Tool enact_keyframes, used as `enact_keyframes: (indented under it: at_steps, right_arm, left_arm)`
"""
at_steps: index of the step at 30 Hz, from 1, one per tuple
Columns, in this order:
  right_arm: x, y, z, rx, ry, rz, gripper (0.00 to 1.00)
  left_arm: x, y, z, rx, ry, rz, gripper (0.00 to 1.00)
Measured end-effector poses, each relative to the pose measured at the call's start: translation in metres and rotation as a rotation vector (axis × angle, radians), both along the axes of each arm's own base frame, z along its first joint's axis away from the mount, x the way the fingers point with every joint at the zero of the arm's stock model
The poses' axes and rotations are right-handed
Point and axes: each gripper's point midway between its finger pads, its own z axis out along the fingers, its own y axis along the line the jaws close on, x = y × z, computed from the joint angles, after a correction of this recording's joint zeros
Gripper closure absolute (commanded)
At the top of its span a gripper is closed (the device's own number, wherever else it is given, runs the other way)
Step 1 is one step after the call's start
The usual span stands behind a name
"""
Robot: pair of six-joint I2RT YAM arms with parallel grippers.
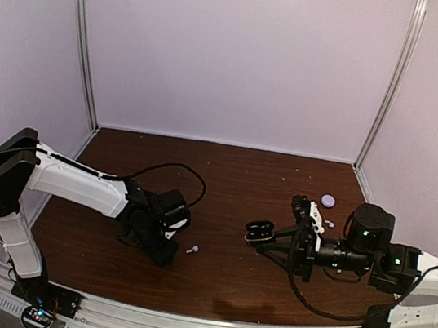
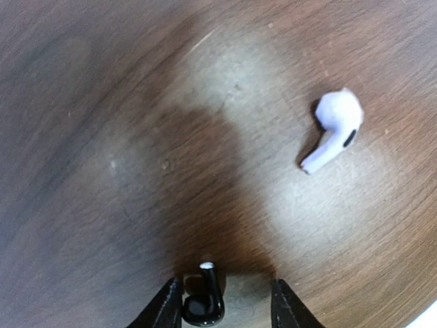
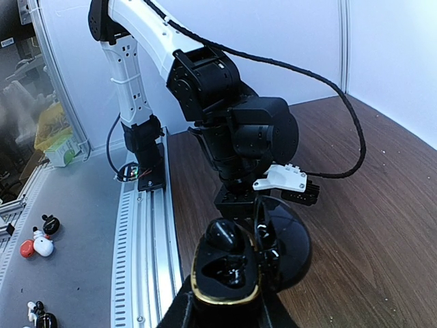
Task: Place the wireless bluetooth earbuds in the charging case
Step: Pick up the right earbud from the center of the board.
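Left jaws sit loose around the black bud [image 2: 203, 304], off-centre; closing could flick it across the counter [image 2: 102, 137]. Right jaws clamp the open case [image 3: 229, 270].

A dark brown wood-grain table [image 1: 242, 176] held a small white short-stemmed plastic earbud [image 2: 332, 130], a glossy black earbud [image 2: 203, 301] near it, and, well apart, a pale round disc [image 1: 327, 200].

The black earbud [image 2: 203, 304] lies between the parted pincer [image 2: 225, 309] fingers, just beside one. The white earbud [image 2: 334, 130] lies well apart on the worktop [image 2: 102, 137].
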Motion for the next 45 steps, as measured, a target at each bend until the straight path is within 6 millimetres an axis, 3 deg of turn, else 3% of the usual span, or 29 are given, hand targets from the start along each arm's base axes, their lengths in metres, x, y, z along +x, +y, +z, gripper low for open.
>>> enact_keyframes:
  at_steps: [9, 16, 17, 22, 45]
  right_arm:
    - [0.0, 0.0, 0.0, 0.001, 0.0, 0.001, 1.0]
    - [0.0, 0.001, -0.002, -0.003, 0.003, 0.005, 1.0]
    - [0.0, 0.001, -0.002, -0.004, 0.004, 0.006, 1.0]
    - [0.0, 0.002, -0.002, -0.001, 0.003, 0.008, 1.0]
    - [-0.001, 0.01, -0.009, -0.024, 0.018, 0.034, 1.0]
  left_arm:
    - [0.002, 0.003, 0.014, -0.093, -0.1, -0.042, 0.53]
    - [-0.001, 0.013, 0.039, -0.323, -0.277, -0.028, 0.53]
    - [-0.004, 0.02, 0.048, -0.416, -0.348, -0.022, 0.53]
    - [-0.004, 0.022, 0.06, -0.523, -0.44, -0.031, 0.55]
    - [-0.021, 0.029, 0.011, -0.495, -0.485, -0.215, 0.65]
